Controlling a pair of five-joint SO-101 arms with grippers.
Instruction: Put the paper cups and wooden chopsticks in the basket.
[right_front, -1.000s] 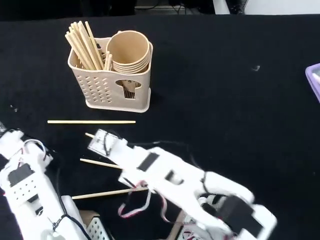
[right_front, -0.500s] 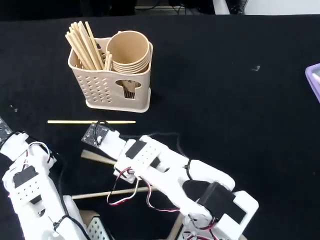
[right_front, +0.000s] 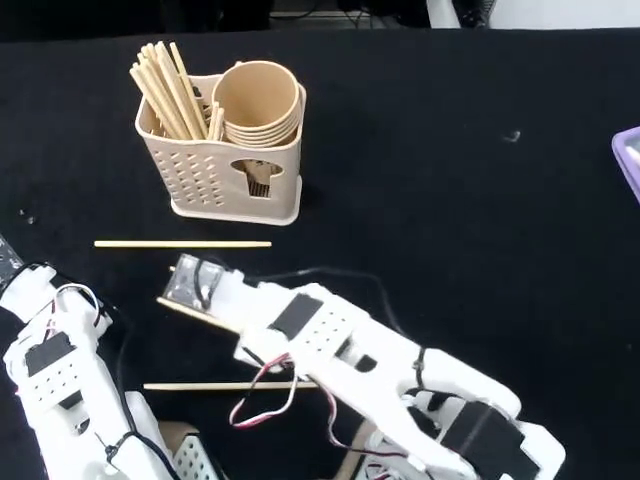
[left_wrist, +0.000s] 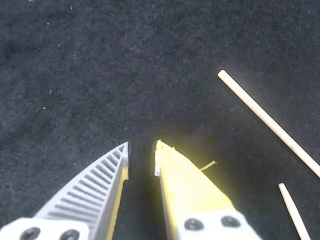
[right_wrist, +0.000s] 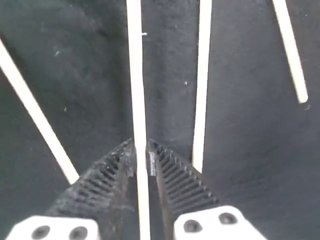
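black cloth covers the surface. toward its far left part the basket stands upright, with a bundle of wooden chopsticks in one compartment and a stack of paper cups in the compartment beside it.

in front of the basket the right gripper sits low over the cloth. its jaws are pressed together on a loose chopstick that runs lengthwise between them. two neighbouring sticks lie flat close by, one just beside it and one slanting on the other side.

from above, a second chopstick lies flat between the basket and the right gripper, touching neither. a third chopstick lies nearer the arm bases, one end tucked under the right arm.

the left gripper hangs over bare cloth at the near left of the surface, its fingers a little apart with nothing between them.
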